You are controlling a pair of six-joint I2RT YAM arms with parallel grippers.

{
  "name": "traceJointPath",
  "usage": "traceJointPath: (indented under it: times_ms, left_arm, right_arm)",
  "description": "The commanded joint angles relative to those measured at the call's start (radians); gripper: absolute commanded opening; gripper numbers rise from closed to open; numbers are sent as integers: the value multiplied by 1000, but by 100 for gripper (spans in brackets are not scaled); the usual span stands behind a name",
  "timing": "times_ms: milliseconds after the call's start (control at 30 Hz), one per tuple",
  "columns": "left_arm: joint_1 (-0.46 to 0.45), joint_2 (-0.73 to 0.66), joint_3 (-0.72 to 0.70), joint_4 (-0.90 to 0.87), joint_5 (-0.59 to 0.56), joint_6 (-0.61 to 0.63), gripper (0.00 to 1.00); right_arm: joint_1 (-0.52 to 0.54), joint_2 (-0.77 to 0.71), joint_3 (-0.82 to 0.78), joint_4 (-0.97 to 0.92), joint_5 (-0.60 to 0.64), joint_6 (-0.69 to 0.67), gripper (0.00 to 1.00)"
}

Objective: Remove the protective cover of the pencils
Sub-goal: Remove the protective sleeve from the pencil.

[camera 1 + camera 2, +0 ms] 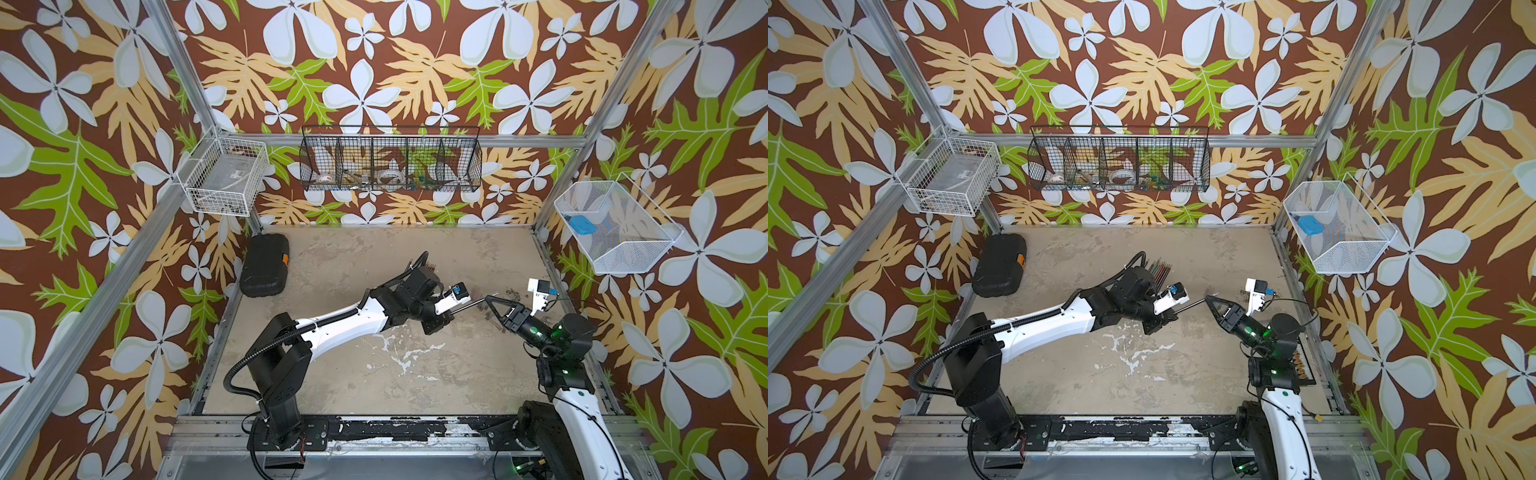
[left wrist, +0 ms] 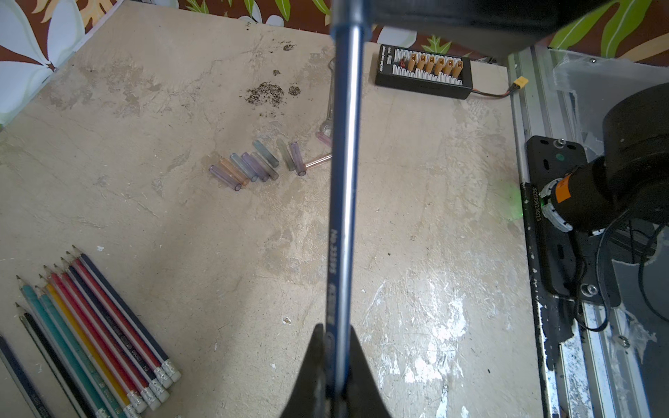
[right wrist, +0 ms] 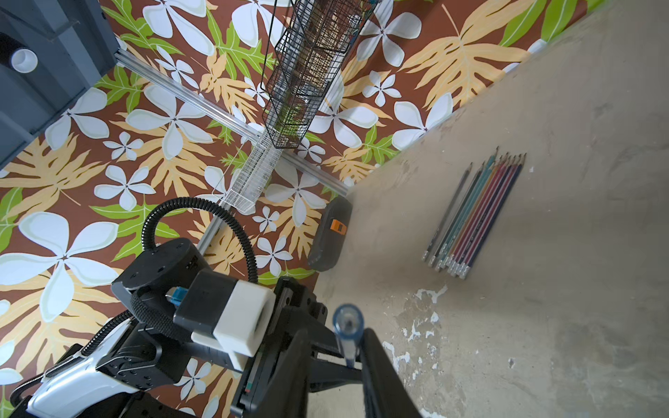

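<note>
My left gripper (image 2: 338,336) is shut on a blue pencil (image 2: 345,181) and holds it out over the table toward the right arm. The pencil's tip wears a clear blue protective cover (image 3: 348,318). That cover sits between the jaws of my right gripper (image 3: 336,334), touching one finger, with a gap to the other. In both top views the two grippers (image 1: 449,316) (image 1: 490,298) face each other along the pencil (image 1: 1187,306). Several bare pencils (image 2: 101,325) (image 3: 474,213) lie side by side on the table. Several loose clear covers (image 2: 249,166) lie in a cluster.
A black case (image 1: 266,266) lies at the back left of the table. A black connector board (image 2: 423,72) sits near the right arm's base. Wire baskets (image 1: 390,158) (image 1: 615,228) hang on the walls. Dark crumbs (image 2: 266,94) dot the table.
</note>
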Motion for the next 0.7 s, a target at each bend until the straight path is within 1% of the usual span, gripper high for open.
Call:
traceJointPath:
  times_ms: [0, 100, 233, 667]
  left_arm:
    - [2, 2, 8, 4, 12, -1, 0]
    - [1, 5, 9, 4, 10, -4, 0]
    - [1, 4, 10, 4, 13, -6, 0]
    - [2, 2, 10, 4, 18, -6, 0]
  right_arm:
    - [10, -1, -3, 78, 35, 25, 23]
    - [11, -14, -13, 82, 63, 45, 20]
    - [11, -30, -57, 131, 97, 113, 18]
    - [11, -17, -98, 254, 137, 198, 25]
